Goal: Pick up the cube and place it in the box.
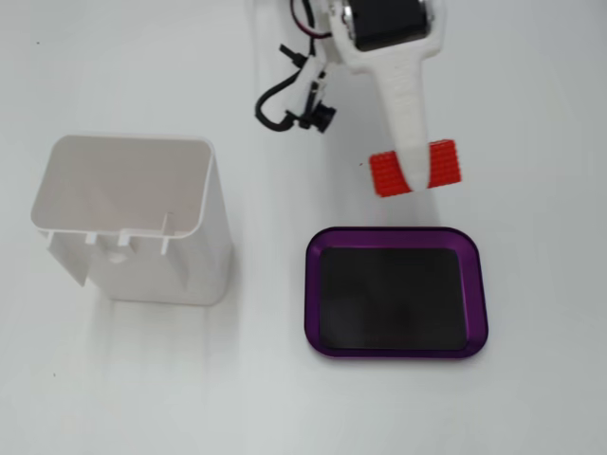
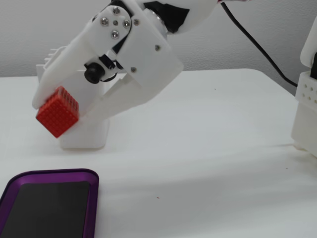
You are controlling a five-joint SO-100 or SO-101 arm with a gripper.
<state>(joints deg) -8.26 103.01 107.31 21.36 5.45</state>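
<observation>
Carry step: gripper (image 1: pixel 414 175) jaws clamped on the cube (image 1: pixel 413 169), in air just beyond the box (image 1: pixel 395 291) far rim; next needs advance over box, lower, release.

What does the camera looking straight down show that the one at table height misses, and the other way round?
Only the top-down fixed view shows the whole purple box and inside the white container. Only the table-height fixed view shows the red cube held clear above the table, and a white stand at the right. Both show the claw shut on the cube.
</observation>
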